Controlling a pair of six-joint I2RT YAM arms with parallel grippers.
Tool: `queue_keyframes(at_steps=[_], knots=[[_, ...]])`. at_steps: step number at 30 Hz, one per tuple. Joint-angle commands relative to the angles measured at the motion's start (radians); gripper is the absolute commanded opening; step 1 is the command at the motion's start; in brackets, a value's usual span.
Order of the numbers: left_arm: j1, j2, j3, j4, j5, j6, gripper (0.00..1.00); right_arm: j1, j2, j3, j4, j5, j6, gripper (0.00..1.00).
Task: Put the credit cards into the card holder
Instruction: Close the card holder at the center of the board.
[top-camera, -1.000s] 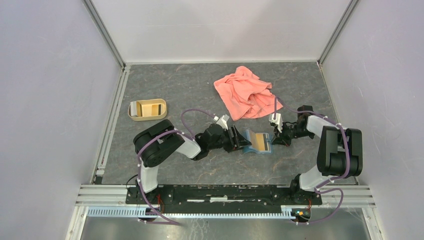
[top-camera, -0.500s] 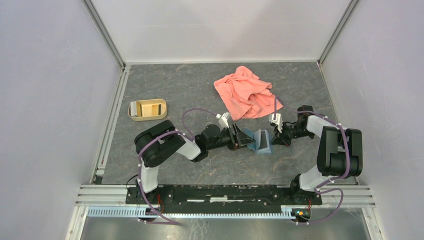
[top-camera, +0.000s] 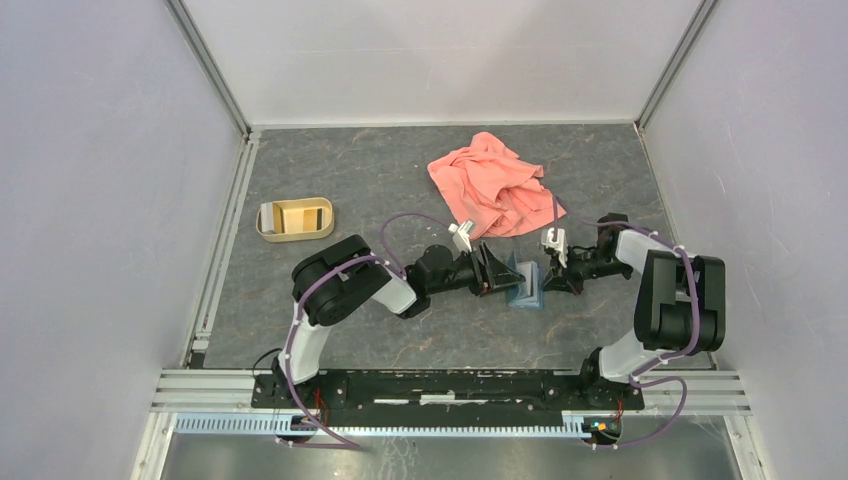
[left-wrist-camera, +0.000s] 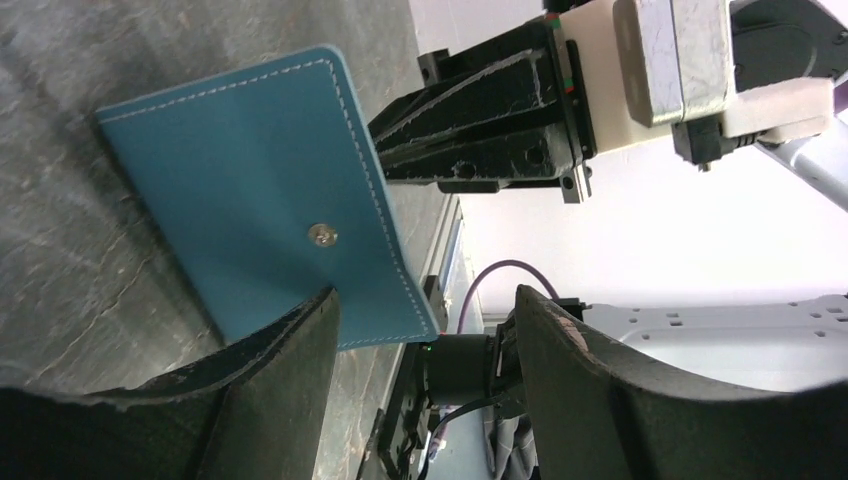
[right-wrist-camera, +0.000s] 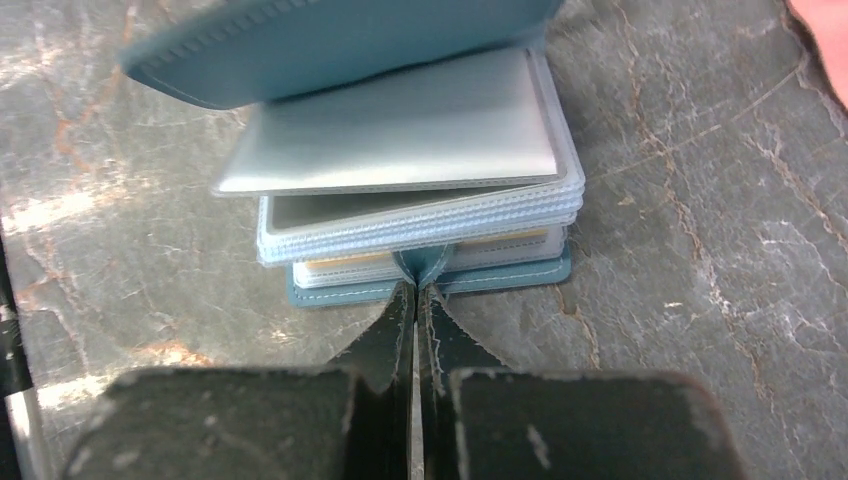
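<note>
Since a second ago the left fingers (top-camera: 497, 271) have pushed in, and the card holder (top-camera: 524, 284) cover has swung from flat to upright. On the grey marbled table (top-camera: 400, 170), a pink cloth (top-camera: 487, 185) lies behind the holder. A tan tray (top-camera: 295, 221) well to its left carries a credit card (top-camera: 300, 214). The left fingers are spread at the cover, and the right fingers (right-wrist-camera: 415, 300) pinch the holder's closure tab. Clear sleeves mostly hide a second credit card (right-wrist-camera: 480, 243).
</note>
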Motion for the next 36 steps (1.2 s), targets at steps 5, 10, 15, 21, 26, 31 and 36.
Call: queue_keyframes(at_steps=[5,10,15,21,26,31,36], knots=[[-0.006,0.028,0.066,0.018,0.02,-0.001,0.72,-0.05,0.059,0.066,-0.288,-0.222,-0.298,0.01],[-0.006,0.069,0.089,0.003,0.019,0.004,0.72,-0.085,0.12,0.061,-0.423,-0.272,-0.497,0.01],[-0.006,0.101,0.111,-0.008,0.022,0.006,0.71,-0.11,0.109,0.026,-0.403,-0.269,-0.517,0.01],[-0.006,0.117,0.13,-0.073,0.003,0.004,0.68,-0.123,0.097,0.001,-0.446,-0.294,-0.61,0.03],[-0.006,0.132,0.128,-0.083,-0.01,-0.019,0.6,-0.138,0.09,-0.05,-0.515,-0.336,-0.755,0.05],[-0.006,0.142,0.128,-0.085,-0.019,-0.032,0.58,-0.175,0.125,-0.049,-0.514,-0.37,-0.731,0.05],[-0.006,0.153,0.138,-0.093,-0.009,-0.033,0.57,-0.201,0.129,-0.047,-0.512,-0.373,-0.719,0.06]])
